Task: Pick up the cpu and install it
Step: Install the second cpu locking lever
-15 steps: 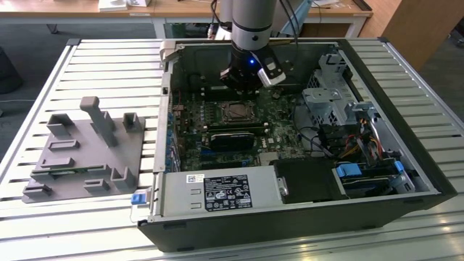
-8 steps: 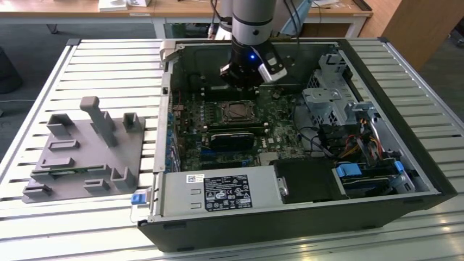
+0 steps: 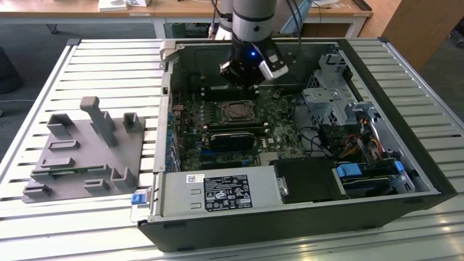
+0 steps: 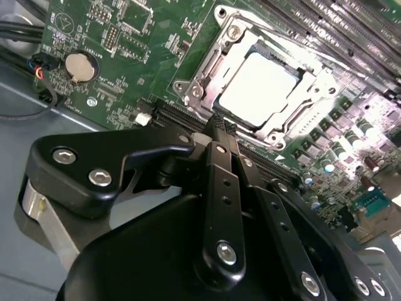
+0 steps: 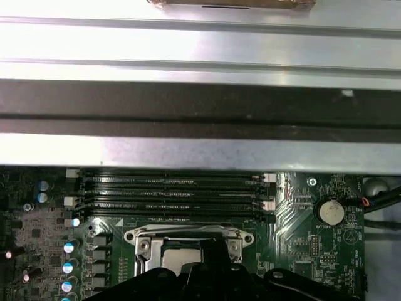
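I hung over the open computer case [image 3: 427, 179], my gripper [image 4: 223, 125] just above the motherboard [image 4: 125, 56] and a little to one side of the socket frame [image 4: 200, 78]. In the second wrist view my fingers [image 4: 220, 182] were pressed together with no gap between them and nothing held. The cpu [image 4: 258, 83] lay flat inside the socket frame, its pale metal top facing up and looking square to the frame's edges; in the first wrist view I saw one edge of it [image 5: 178, 256] below the memory slots [image 5: 169, 191]. So the picking up and placing looked done to me. What looked undone was the locking: I judged the frame's plate not yet clamped over the chip, though I could not make out the lever's position. The grey parts tray [image 3: 80, 157] sat outside the case, at the exterior view's left.
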### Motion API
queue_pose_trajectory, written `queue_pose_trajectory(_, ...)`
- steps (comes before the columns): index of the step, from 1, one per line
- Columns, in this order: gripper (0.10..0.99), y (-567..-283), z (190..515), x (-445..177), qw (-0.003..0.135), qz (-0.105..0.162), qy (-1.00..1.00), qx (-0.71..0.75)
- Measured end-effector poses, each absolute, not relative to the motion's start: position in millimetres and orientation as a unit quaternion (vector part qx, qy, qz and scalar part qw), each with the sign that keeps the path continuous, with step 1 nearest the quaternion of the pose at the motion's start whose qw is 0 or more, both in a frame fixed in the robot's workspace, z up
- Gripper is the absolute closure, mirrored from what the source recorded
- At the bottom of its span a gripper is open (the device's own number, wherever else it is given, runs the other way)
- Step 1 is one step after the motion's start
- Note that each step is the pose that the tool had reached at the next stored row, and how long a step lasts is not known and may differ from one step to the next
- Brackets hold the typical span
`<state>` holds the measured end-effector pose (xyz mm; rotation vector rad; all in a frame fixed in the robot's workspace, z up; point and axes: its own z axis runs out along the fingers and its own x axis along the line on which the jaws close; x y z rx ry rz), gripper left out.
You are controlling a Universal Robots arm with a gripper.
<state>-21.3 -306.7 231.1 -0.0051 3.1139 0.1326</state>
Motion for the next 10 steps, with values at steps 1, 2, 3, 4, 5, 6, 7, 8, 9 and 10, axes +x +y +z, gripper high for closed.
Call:
queue_pose_trajectory(1,0.980,-308,231,-21,0.012,0.043,0.999,-0.002)
queue_pose_trajectory(2,0.980,-309,231,-21,0.012,0.043,0.999,-0.002)
queue_pose_trajectory(3,0.980,-311,231,-21,0.012,0.042,0.999,-0.002)
queue_pose_trajectory(4,0.980,-313,231,-21,0.012,0.043,0.999,-0.002)
queue_pose_trajectory(5,0.980,-315,231,-21,0.012,0.043,0.999,-0.002)
queue_pose_trajectory(6,0.980,-317,231,-21,0.012,0.043,0.999,-0.002)
queue_pose_trajectory(7,0.980,-320,231,-21,0.012,0.042,0.999,-0.002)
queue_pose_trajectory(8,0.980,-322,231,-21,0.012,0.042,0.999,-0.002)
queue_pose_trajectory(9,0.980,-324,230,-21,0.012,0.043,0.999,-0.002)
queue_pose_trajectory(10,0.980,-325,230,-21,0.012,0.043,0.999,-0.002)
